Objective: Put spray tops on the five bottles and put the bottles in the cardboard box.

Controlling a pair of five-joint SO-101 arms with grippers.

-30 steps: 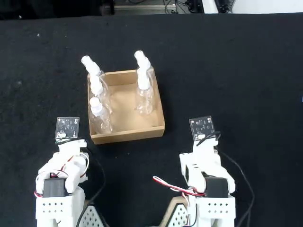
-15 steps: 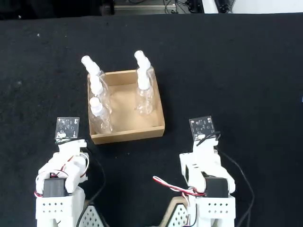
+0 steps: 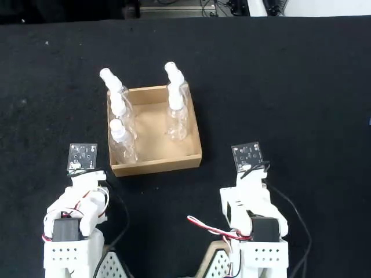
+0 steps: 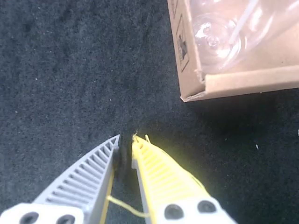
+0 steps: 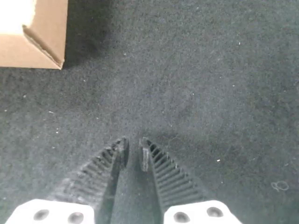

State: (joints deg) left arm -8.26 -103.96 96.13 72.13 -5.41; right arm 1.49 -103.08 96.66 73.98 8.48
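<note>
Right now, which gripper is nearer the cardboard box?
Left. The left gripper sits just off the near left corner of the cardboard box; the right gripper sits farther out from its near right corner.

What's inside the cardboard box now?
The cardboard box holds five clear bottles with white spray tops, three along one wall, two opposite. Floor under them is visible.

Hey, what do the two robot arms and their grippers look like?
The left arm and right arm are white plastic with black motors and red-and-white cables. The left gripper has one grey and one yellow ribbed, tapering finger; the right gripper has two black ribbed ones. Each wrist carries a small dark square board.
</note>
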